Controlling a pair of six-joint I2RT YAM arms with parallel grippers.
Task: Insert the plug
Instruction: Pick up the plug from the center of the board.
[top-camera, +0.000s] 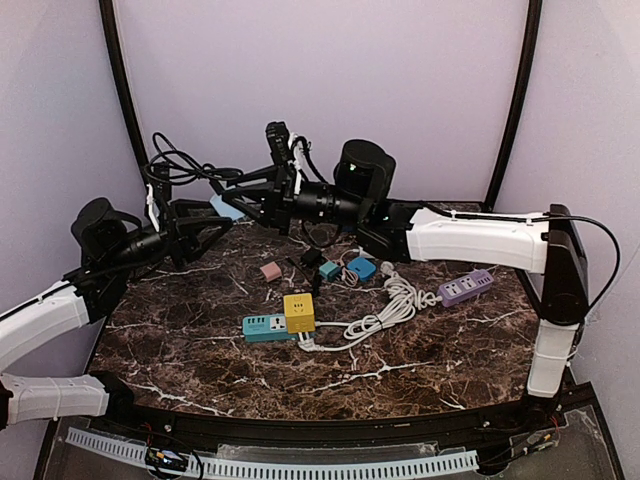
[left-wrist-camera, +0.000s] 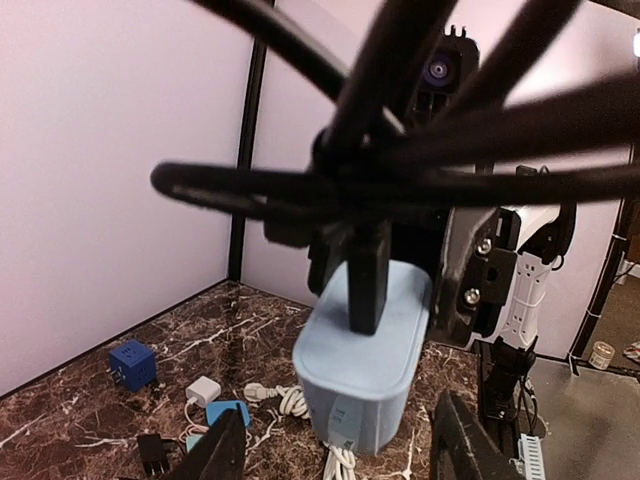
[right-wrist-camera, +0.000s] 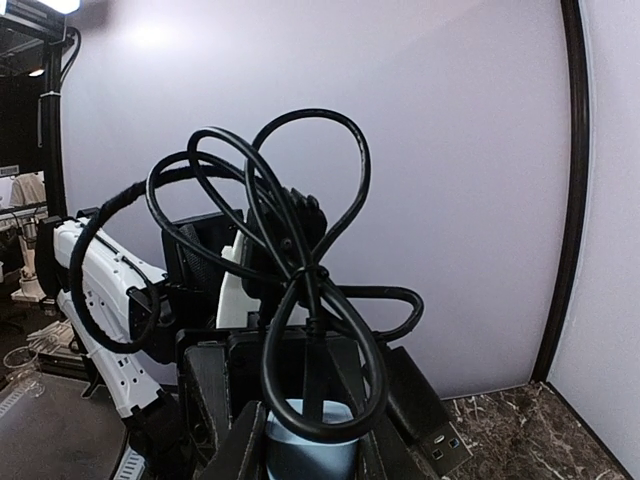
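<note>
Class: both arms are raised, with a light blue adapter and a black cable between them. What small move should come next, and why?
Probably close the open left gripper on the light blue adapter, so the right one can let go. The right gripper clamps the light blue adapter, the plug stands at its top, and full seating cannot be confirmed.

Premises present as a robotics laboratory test cell. A marble-patterned table (top-camera: 420, 370) is boxed in on three sides by plain pale wall panels (top-camera: 320, 80) set between black upright poles (top-camera: 123, 90). The left arm (top-camera: 40, 320) and right arm (top-camera: 470, 240), both cabled robot units, are mounted at its near edge behind a perforated white cable strip (top-camera: 330, 468). Loose power strips (top-camera: 466, 288) and small adapters (top-camera: 360, 267) lie scattered on the surface.
</note>
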